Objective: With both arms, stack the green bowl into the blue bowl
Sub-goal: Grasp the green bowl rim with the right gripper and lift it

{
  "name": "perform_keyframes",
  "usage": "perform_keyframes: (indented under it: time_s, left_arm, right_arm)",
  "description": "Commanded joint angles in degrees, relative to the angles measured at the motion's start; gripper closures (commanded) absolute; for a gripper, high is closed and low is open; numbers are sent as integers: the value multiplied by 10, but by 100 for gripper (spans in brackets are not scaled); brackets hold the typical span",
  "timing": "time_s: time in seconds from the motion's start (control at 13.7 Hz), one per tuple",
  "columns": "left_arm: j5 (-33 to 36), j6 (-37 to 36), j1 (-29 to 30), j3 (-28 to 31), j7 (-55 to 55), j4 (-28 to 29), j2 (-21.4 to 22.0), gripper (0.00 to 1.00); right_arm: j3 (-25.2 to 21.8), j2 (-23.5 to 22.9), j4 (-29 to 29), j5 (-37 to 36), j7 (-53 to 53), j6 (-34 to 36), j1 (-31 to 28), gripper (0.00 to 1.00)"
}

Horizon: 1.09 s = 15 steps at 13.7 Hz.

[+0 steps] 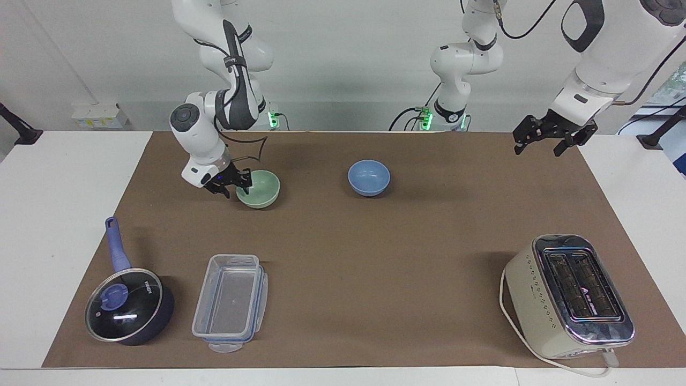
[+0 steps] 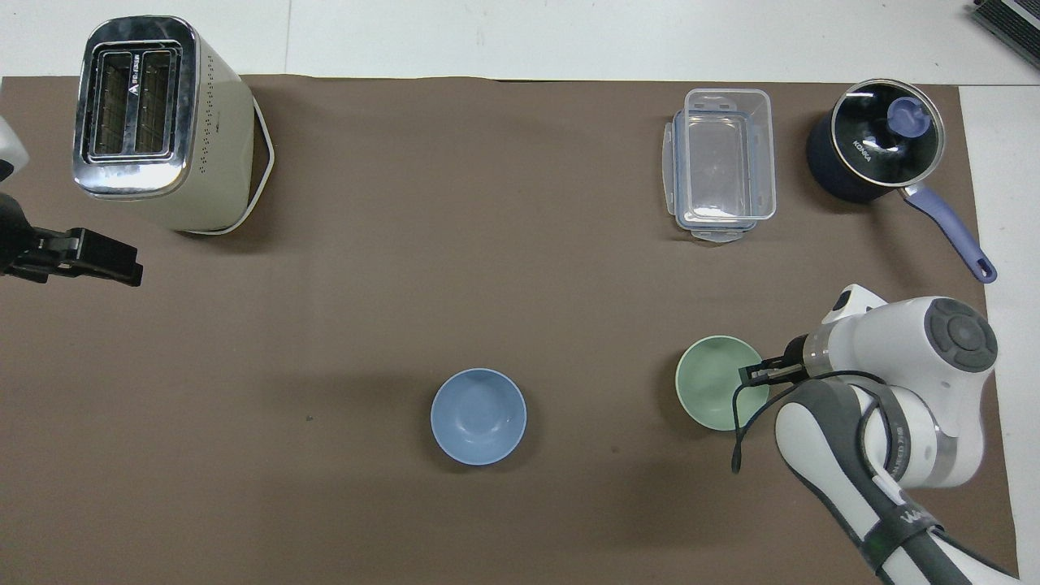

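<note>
The pale green bowl (image 1: 262,187) (image 2: 713,386) stands on the brown mat toward the right arm's end. My right gripper (image 1: 236,188) (image 2: 752,374) is down at its rim, one finger inside the bowl and one outside; the fingers are still apart with the rim between them. Beside it, near the table's middle, sits the light blue bowl (image 1: 368,177) (image 2: 478,416), upright with nothing in it. My left gripper (image 1: 537,151) (image 2: 122,266) hangs open and holds nothing, raised over the mat's edge at the left arm's end, well away from both bowls.
A cream toaster (image 1: 571,295) (image 2: 154,122) stands farther from the robots at the left arm's end. A clear plastic container (image 1: 230,303) (image 2: 721,162) and a lidded dark saucepan (image 1: 128,305) (image 2: 873,142) sit farther out at the right arm's end.
</note>
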<state>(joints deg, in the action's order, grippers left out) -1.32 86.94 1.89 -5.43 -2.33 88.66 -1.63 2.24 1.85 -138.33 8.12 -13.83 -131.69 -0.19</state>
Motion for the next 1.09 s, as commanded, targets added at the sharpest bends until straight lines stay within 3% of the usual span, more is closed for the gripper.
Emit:
perform_keyframes:
  time_s: [0.0, 0.22, 0.51, 1.02]
  left_arm:
    - [-4, -5, 7, -4, 5, -12, -3, 0]
    - [-4, -5, 7, -4, 5, -12, -3, 0]
    - [-4, -5, 7, -4, 5, -12, -3, 0]
    - [-4, -5, 7, -4, 5, -12, -3, 0]
  right_arm:
    - [0, 3, -2, 37, -35, -1, -2, 100]
    - [6, 15, 7, 50, -28, 20, 0, 100]
    - [7, 49, 57, 74, 39, 115, 43, 100]
    - [7, 60, 83, 71, 275, 80, 222, 100]
